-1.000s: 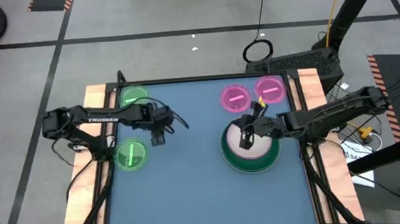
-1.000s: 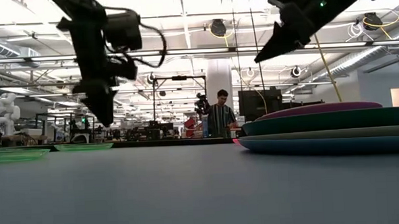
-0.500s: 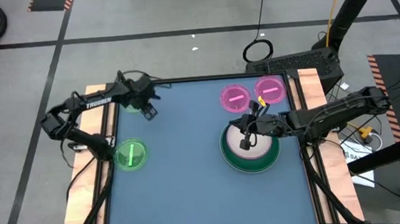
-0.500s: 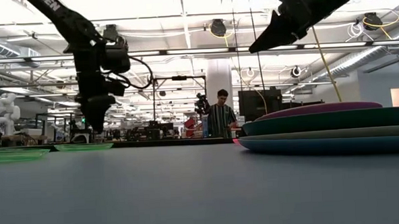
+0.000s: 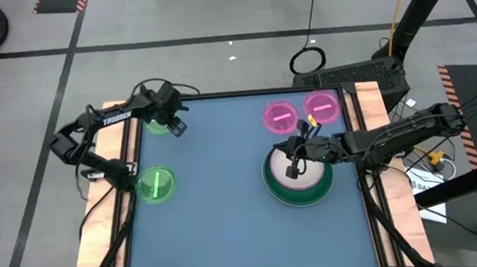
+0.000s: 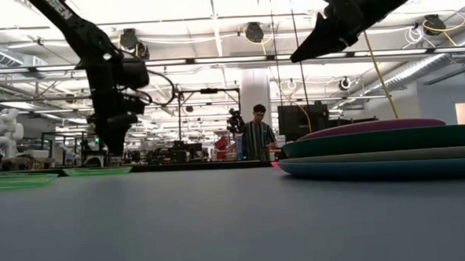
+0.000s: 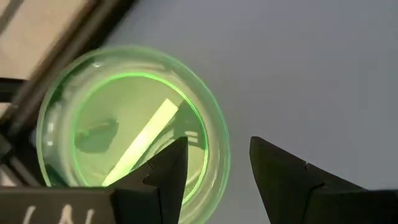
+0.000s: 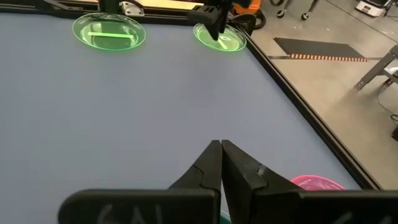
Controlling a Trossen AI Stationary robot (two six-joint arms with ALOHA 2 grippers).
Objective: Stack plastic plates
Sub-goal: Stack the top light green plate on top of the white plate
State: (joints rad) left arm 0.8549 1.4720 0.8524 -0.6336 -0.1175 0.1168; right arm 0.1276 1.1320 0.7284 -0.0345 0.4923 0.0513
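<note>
- Four small translucent plates sit loose on the blue table; the bigger ones are already piled at the right.
- Near left: small translucent green plastic plate, flat by the left edge, nothing touching it.
- Right of centre: stack of large round plastic plates, white top plate with a dark green rim showing from above. Low view shows blue at the bottom, then a pale layer, dark green, and purple above.
- Right gripper hangs above the stack, fingers pressed together, holding nothing.
- Just beyond the stack: two small translucent pink plastic plates side by side, near pink plate just left of the far pink plate.
- Far left corner: second translucent green plate, partly hidden under the arm from above.
- Left gripper is over this plate's rim, fingers spread, one finger over the plate, the other outside the rim. Contact: cannot tell.
</note>
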